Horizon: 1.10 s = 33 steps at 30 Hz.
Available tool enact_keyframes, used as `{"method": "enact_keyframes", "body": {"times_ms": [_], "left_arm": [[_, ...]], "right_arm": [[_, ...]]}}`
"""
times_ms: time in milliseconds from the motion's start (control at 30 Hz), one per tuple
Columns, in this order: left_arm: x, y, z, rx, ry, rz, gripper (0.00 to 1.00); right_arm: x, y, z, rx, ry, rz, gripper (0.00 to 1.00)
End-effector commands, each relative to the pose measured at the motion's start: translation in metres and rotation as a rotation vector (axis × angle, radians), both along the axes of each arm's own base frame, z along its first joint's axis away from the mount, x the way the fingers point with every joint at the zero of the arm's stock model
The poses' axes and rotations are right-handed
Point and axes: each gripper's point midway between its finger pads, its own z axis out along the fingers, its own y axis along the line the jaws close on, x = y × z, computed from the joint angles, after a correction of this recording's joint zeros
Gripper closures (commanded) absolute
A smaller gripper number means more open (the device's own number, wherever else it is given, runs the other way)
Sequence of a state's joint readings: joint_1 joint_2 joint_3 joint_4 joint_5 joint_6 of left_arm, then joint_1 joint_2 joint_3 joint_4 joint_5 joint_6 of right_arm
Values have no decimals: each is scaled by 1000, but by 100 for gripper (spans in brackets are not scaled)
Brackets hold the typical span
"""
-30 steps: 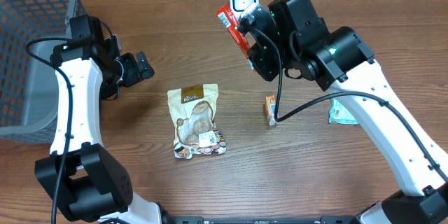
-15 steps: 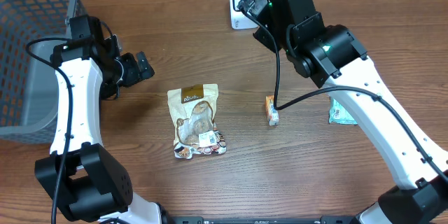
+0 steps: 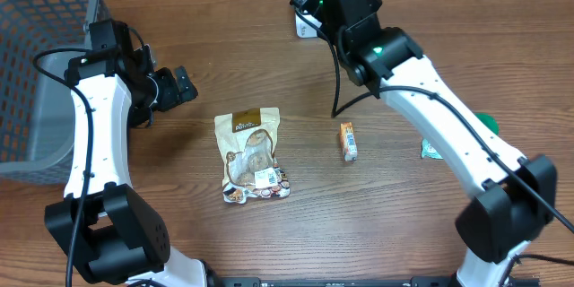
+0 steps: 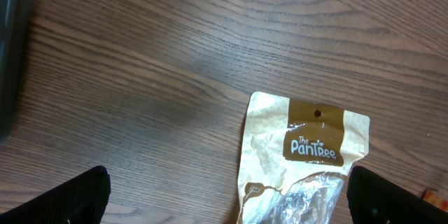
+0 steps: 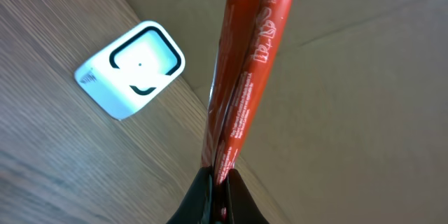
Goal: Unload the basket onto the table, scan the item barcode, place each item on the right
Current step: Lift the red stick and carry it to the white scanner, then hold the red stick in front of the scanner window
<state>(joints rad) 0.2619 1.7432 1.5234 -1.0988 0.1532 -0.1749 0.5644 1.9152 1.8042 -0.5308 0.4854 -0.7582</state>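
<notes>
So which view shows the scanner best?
Right wrist: the whole scanner is in frame, left of the red packet pinched in the right gripper. Overhead shows only a white edge of it behind the right arm. Left wrist doesn't show it.

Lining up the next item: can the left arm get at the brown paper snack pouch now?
Probably yes: the left tool stands open and empty, and the brown paper snack pouch lies flat on the wooden table nearby, nothing between them.
</notes>
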Motion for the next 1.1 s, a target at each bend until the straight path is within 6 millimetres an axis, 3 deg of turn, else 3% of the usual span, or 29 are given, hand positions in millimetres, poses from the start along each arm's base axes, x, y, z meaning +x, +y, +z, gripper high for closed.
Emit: {"method": "enact_keyframes", "body": {"times_ms": [0, 167, 333, 567, 1067], "left_arm": [[5, 1, 6, 19, -21, -26, 0], [5, 1, 6, 19, -21, -26, 1], [5, 1, 6, 19, -21, -26, 0], [5, 1, 6, 19, -21, -26, 1], [5, 1, 6, 19, -21, -27, 1]], "right_arm": [[12, -3, -23, -101, -2, -24, 96], [31, 3, -51, -154, -12, -26, 96], [48, 12, -66, -172, -56, -16, 96], [61, 17, -98, -287, -49, 33, 96], [99, -33, -145, -273, -70, -122, 96]]}}
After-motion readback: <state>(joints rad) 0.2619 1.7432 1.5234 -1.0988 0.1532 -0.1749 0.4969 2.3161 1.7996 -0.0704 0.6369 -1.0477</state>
